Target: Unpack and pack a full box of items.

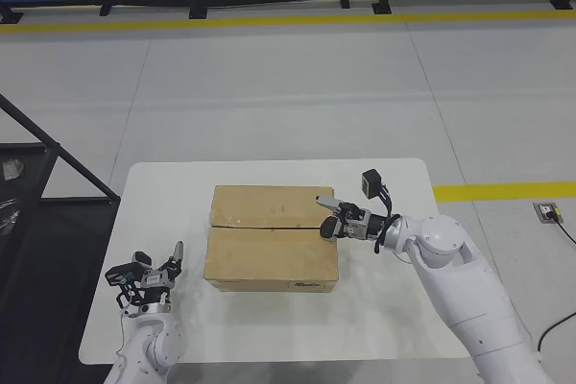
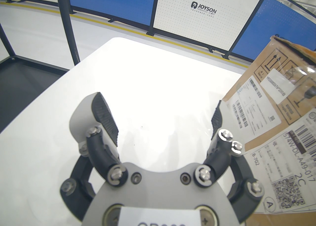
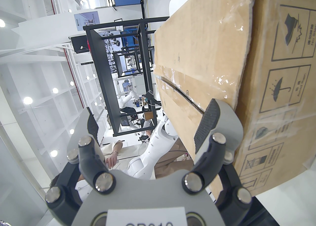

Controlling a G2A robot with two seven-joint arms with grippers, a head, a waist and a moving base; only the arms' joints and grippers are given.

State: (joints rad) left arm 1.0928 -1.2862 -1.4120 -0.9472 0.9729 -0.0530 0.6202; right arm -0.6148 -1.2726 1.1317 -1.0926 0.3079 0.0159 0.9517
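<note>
— From above, where's the box?
— The closed cardboard box (image 1: 272, 235) sits mid-way on the table (image 1: 384, 307). My right gripper (image 1: 324, 215) is spread at its right edge, and my left gripper (image 1: 159, 259) is released, apart from the box.
— Left wrist?
— Fingers wide over the table, with the box's labelled side beside them.
— Right wrist?
— Splayed, one finger by the box's top edge.

Brown cardboard box (image 1: 272, 236), flaps shut, mid table, upright
</note>
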